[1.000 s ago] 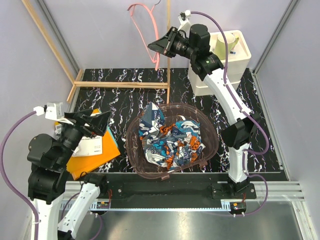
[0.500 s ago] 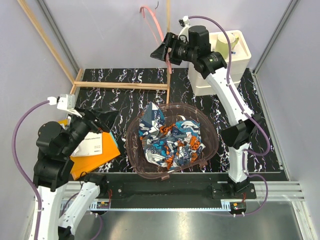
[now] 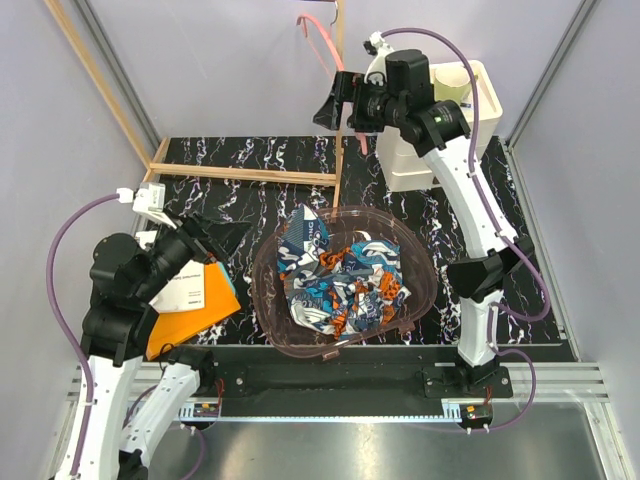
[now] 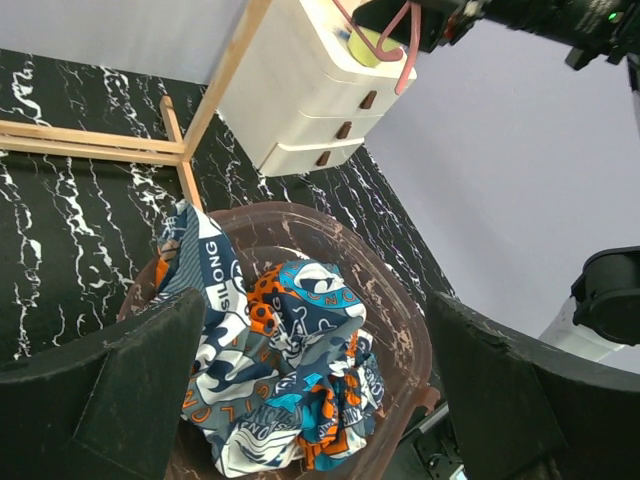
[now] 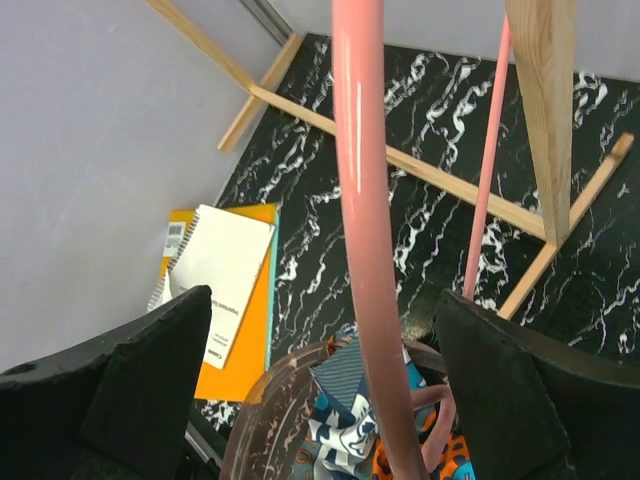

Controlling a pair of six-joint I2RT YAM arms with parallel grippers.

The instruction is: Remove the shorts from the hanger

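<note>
Shorts (image 3: pixel 340 285) lie crumpled in the brown tub (image 3: pixel 262 275) at worktop centre, off the hanger (image 5: pixel 358 150). Hanger is up at 12 o'clock between the right gripper's (image 3: pixel 335 100) spread fingers, unpinched. Left gripper (image 3: pixel 215 240) at 9 o'clock is spread, empty. Risk: the loose hanger swings, hits the wooden rod (image 3: pixel 337 180) and drops.

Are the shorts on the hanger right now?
No, the shorts lie crumpled in the brown tub, and the raised pink hanger is bare.
</note>
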